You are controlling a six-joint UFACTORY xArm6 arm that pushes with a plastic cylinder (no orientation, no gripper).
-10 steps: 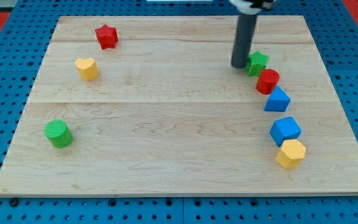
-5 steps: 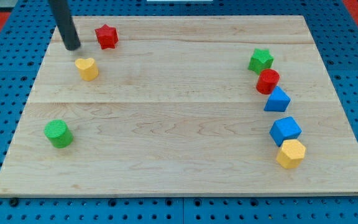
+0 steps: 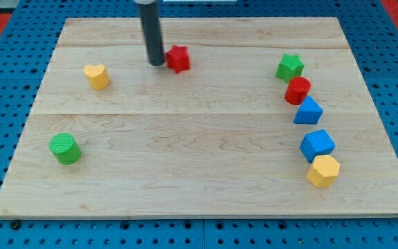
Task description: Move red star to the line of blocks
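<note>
The red star [image 3: 178, 58] lies on the wooden board in the upper middle. My tip [image 3: 156, 63] stands just to the star's left, close to it or touching. At the view's right a curved line of blocks runs top to bottom: a green star [image 3: 289, 68], a red cylinder [image 3: 298, 90], a blue triangular block [image 3: 308, 111], a blue cube [image 3: 317, 145] and a yellow hexagonal block [image 3: 323, 170]. The red star is well left of the green star.
A yellow heart-shaped block [image 3: 97, 75] lies at the upper left. A green cylinder [image 3: 64, 148] lies at the lower left. The wooden board [image 3: 199, 187] rests on a blue pegboard.
The red star has moved right and slightly down from the upper left to the upper middle. My tip went from the line of blocks to the star's left and followed it right.
</note>
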